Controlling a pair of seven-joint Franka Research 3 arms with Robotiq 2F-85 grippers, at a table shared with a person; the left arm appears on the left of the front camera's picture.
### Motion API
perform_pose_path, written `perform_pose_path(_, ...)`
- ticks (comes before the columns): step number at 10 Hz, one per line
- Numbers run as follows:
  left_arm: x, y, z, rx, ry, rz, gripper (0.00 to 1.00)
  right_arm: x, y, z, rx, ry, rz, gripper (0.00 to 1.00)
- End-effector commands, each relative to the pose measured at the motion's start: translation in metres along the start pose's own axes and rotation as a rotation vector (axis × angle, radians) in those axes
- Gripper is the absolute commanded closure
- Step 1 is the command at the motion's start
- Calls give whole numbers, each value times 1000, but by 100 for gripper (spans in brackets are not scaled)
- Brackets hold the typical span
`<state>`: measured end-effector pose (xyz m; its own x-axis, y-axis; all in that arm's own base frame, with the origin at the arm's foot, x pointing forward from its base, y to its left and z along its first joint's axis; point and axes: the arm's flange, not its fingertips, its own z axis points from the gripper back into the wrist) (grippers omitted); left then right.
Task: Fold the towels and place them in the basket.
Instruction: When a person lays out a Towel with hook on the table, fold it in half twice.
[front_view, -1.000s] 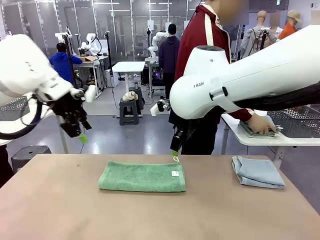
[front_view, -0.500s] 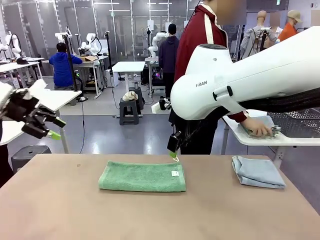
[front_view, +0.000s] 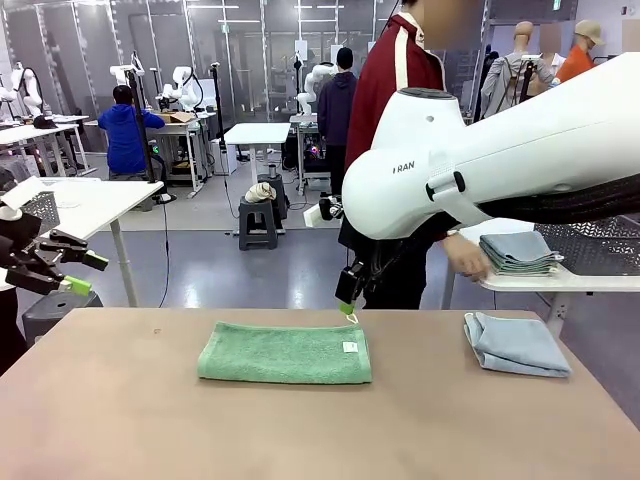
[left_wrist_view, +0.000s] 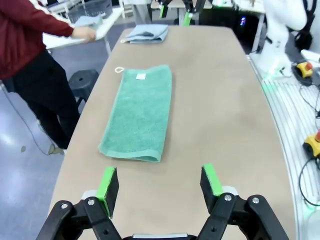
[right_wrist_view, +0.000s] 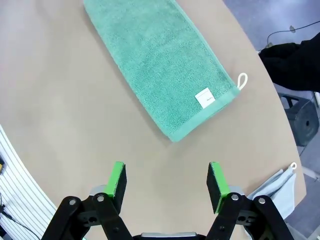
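item: towel folding, mid-task. green towel (front_view: 285, 352): terry cloth, nubby pile, lying flat near the middle of the brown table (front_view: 120, 430) as a long doubled strip with soft rounded edges; small white tag (front_view: 350, 347) near one short end, a white hanging loop (right_wrist_view: 242, 79) at that end's corner. blue-grey towel (front_view: 515, 345): same cloth, folded loosely into a squarish pad with uneven layers, well apart from the green one toward the table's right far corner. further blue-grey towels, a neat stack (front_view: 518, 252), sit on a white side table (front_view: 540, 285), with a person's hand (front_view: 468, 262) just beside them; a dark mesh-walled thing (front_view: 600, 245) behind the stack is probably the basket, not certain. left gripper (front_view: 85, 273): raised off the table's left end, jaws spread, nothing between the green pads. right gripper (front_view: 347, 305): hanging above the tagged end of the green towel, jaws parted and empty, apart from the cloth. step judged: between folds, green towel not yet small enough for the basket. next move calls for pinching a short end at its corners, catching both layers, and carrying it over to the opposite end; limp pile will sag and slip if only one layer is caught.
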<state>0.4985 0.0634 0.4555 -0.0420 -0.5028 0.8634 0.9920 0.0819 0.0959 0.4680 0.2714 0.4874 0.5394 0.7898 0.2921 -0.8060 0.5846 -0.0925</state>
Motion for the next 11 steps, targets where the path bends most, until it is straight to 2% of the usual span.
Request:
perform_pose_path(1,7,11,-8,1,-22,-20,16,-1,-3,0,-2,3,21,19)
perform_pose_path(2,0,0,0,0,0,0,16,0,0,0,0,0,0,19)
perform_pose_path(3,0,0,0,0,0,0,16,1,2,-4,12,37,-22,19)
perform_pose_path(4,0,0,0,0,0,0,16,3,3,-6,2,50,-98,19)
perform_pose_path(5,0,0,0,0,0,0,16,6,0,-10,-12,81,-267,19)
perform_pose_path(7,0,0,0,0,0,0,16,10,-4,-19,-38,84,-494,0)
perform_pose_path(9,0,0,0,0,0,0,16,8,-10,-28,-40,50,-664,0)
perform_pose_path(11,0,0,0,0,0,0,16,5,-24,-43,37,41,-788,0)
